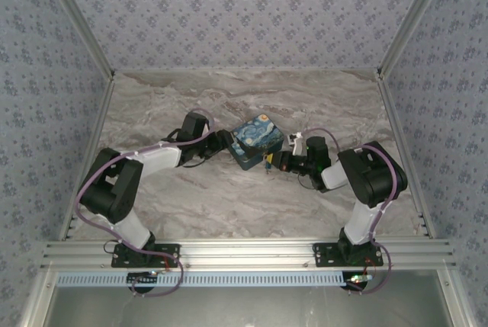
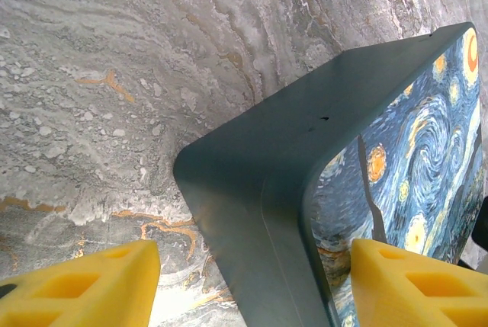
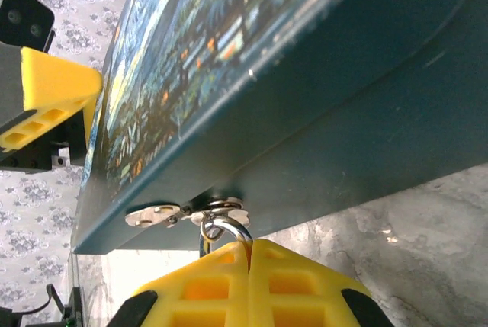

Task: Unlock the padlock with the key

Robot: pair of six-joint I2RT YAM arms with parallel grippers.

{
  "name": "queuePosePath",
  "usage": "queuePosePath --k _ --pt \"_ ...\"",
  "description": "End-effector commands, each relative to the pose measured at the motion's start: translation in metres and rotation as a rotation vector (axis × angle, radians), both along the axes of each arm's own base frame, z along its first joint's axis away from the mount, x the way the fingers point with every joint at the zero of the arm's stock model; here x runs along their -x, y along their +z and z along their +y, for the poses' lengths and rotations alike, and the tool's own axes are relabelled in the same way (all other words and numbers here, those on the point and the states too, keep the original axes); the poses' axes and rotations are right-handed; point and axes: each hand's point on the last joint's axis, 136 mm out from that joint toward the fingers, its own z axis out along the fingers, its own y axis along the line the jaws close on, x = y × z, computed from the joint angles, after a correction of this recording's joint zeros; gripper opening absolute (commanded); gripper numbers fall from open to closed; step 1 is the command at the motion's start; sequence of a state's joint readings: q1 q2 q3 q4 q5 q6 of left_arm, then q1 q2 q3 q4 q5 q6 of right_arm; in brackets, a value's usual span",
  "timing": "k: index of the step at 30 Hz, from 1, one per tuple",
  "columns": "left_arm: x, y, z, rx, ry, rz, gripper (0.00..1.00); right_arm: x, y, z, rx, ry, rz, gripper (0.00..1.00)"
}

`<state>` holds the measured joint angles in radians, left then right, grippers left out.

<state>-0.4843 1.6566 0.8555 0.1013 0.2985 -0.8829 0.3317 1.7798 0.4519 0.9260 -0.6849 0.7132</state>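
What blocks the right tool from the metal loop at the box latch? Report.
Nothing visible. The right tool, shut, pinches the metal loop directly under the latch on the box side wall. Whether that loop is a shackle or a key ring cannot be told.

no text, label or number can be read; the box (image 3: 229, 52) print is perhaps too blurred.

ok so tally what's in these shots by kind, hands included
yellow-fingered hands, left hand and right hand: 2
blue-and-yellow starry-night print box: 1
silver latch plate on the box: 1
thin metal ring at that latch: 1
total: 5
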Motion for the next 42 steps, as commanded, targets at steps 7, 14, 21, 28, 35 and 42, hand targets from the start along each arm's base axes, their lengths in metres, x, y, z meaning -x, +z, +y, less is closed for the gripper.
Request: queuePosePath --k 7,14,21,28,35,42 --pt "0.024 -0.033 0.018 -0.096 0.018 0.112 0.65 -0.016 0.023 -0.003 -0.069 -0.104 -0.033 0.03" --pt "0.024 -0.032 0.018 -0.096 0.017 0.110 0.65 -0.023 0.033 -0.003 -0.126 -0.179 -0.019 0.03" --pt "0.024 -0.032 0.018 -0.096 0.017 0.108 0.65 -0.031 0.037 -0.004 -0.156 -0.248 0.023 0.03" --pt "0.025 -0.032 0.018 -0.095 0.016 0.109 0.65 -0.034 0.032 -0.002 -0.137 -0.269 0.056 0.02" --pt "0.026 -0.034 0.018 -0.093 0.017 0.113 0.65 -0.039 0.032 -0.004 -0.154 -0.311 0.067 0.01" --pt "0.029 -0.034 0.018 -0.096 0.015 0.111 0.65 -0.047 0.035 -0.008 -0.162 -0.356 0.070 0.02"
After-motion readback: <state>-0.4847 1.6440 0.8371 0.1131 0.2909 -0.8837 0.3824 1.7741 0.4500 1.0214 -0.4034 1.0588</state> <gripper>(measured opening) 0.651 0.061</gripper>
